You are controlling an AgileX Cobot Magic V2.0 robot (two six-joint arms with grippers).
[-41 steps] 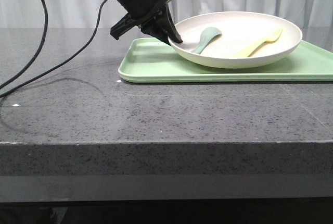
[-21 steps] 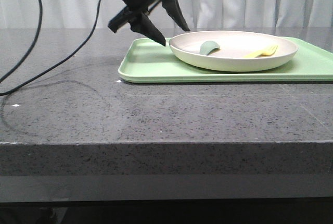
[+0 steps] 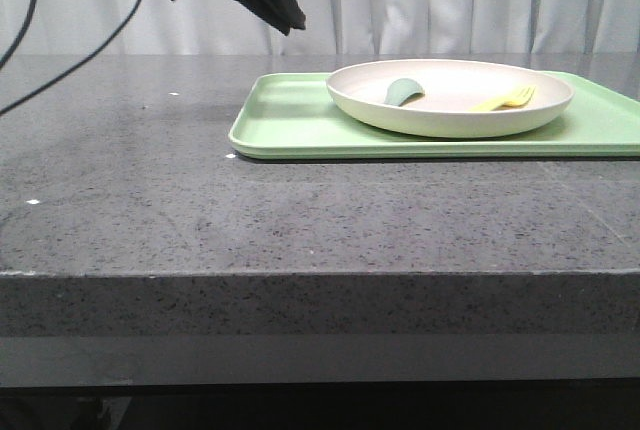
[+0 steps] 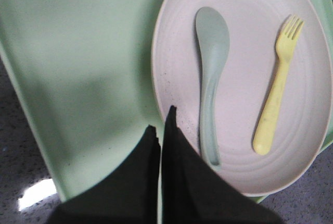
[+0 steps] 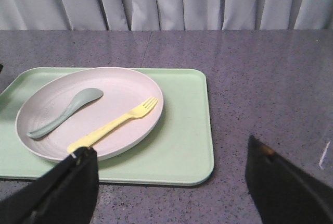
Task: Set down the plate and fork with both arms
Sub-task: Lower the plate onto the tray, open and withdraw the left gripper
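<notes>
The cream-white plate (image 3: pixel 450 115) lies flat on the light-green tray (image 3: pixel 290 125). The pale-yellow fork (image 3: pixel 507 100) lies inside the plate on its right side, next to a grey-green spoon (image 3: pixel 403 92). My left gripper (image 3: pixel 288 20) hangs high above the table, left of the plate and apart from it. In the left wrist view its jaws (image 4: pixel 161 120) are shut and empty above the plate's rim (image 4: pixel 158 73); the fork (image 4: pixel 276 104) is further off. My right gripper (image 5: pixel 170 148) is open and empty, short of the tray's near corner; the fork (image 5: pixel 114 124) and plate (image 5: pixel 135 86) lie beyond it.
The tray (image 5: pixel 192 130) sits on a dark speckled stone table (image 3: pixel 300 220) at the back right. The left arm's black cable (image 3: pixel 60 75) hangs at the far left. White curtains (image 3: pixel 450 0) close off the back.
A few seconds ago my left gripper held the plate's left rim, tilted. It set the plate flat on the tray, let go, rose up and to the left, and closed its jaws.
</notes>
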